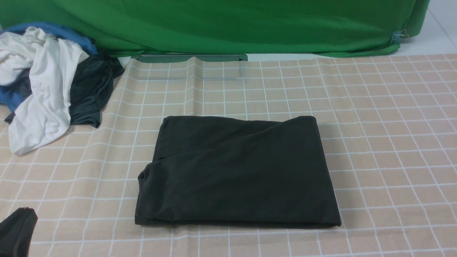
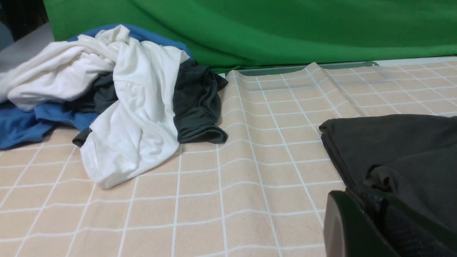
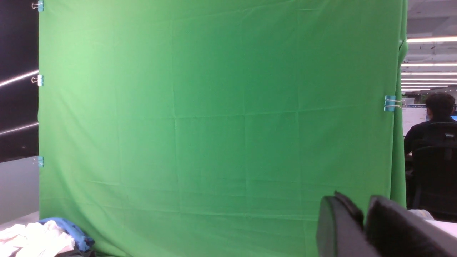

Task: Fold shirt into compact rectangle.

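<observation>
The black shirt [image 1: 237, 171] lies folded into a flat rectangle in the middle of the checked tablecloth; no logo or neck label shows. Its left edge [image 2: 392, 150] also appears in the left wrist view. My left gripper [image 2: 367, 196] is raised over the cloth well to the left of that edge, its fingers together with nothing held. A black tip [image 1: 16, 232] in the front view's lower left corner looks like this gripper. My right gripper [image 3: 364, 210] is raised and faces the green backdrop, its fingers partly open and empty. It is outside the front view.
A pile of white, blue and dark grey clothes [image 1: 46, 82] lies at the table's far left. The green backdrop [image 1: 228, 25] hangs along the back edge. A person on a chair [image 3: 432, 150] sits beyond the backdrop's right side.
</observation>
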You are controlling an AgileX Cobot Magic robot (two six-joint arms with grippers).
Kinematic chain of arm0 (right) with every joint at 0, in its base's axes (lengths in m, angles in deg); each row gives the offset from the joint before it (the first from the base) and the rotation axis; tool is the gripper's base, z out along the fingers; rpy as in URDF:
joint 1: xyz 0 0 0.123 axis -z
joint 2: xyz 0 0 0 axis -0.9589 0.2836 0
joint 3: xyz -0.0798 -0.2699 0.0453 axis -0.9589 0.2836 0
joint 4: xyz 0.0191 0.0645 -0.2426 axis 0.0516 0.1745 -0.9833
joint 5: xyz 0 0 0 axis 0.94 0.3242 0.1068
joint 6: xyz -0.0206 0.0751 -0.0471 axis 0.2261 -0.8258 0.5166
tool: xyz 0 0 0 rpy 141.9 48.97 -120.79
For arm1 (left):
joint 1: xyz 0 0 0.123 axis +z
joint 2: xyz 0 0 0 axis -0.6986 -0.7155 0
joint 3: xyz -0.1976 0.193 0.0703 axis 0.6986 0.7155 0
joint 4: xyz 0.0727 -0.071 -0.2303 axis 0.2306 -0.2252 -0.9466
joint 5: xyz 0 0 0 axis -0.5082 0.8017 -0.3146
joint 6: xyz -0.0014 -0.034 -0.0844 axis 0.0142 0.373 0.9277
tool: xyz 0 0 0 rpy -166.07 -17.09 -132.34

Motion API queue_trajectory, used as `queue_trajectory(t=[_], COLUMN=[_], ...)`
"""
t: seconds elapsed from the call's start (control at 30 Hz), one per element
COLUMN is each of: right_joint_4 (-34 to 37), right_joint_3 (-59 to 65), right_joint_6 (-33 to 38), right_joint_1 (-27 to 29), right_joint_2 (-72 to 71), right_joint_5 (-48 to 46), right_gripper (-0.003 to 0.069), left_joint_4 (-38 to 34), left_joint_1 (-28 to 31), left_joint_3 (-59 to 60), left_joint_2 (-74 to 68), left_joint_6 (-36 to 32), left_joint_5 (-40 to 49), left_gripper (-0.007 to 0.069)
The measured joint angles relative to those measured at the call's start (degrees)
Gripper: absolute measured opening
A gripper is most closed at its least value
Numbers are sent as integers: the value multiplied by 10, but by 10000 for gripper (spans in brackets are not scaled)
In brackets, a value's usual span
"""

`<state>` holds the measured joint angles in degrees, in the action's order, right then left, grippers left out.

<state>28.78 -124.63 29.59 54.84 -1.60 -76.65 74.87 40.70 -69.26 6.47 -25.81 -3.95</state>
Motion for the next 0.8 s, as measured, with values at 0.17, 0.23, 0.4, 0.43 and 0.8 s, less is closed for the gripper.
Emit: queue_trajectory(t=[0.17, 0.23, 0.4, 0.43, 0.8], right_joint_4=[0, 0, 0, 0, -1], right_joint_3=[0, 0, 0, 0, 1], right_joint_6=[0, 0, 0, 0, 14], right_joint_1=[0, 0, 0, 0, 0], right_joint_2=[0, 0, 0, 0, 0], right_joint_5=[0, 0, 0, 0, 0], right_gripper=[172, 181, 194, 196, 217], left_joint_4=[1, 3, 4, 4, 5], left_joint_1=[0, 0, 0, 0, 0], left_joint_3=[0, 0, 0, 0, 0], left_joint_2=[0, 0, 0, 0, 0], left_joint_6=[-1, -1, -1, -1, -1], left_joint_5=[-1, -1, -1, -1, -1], left_gripper=[19, 19, 19, 19, 20])
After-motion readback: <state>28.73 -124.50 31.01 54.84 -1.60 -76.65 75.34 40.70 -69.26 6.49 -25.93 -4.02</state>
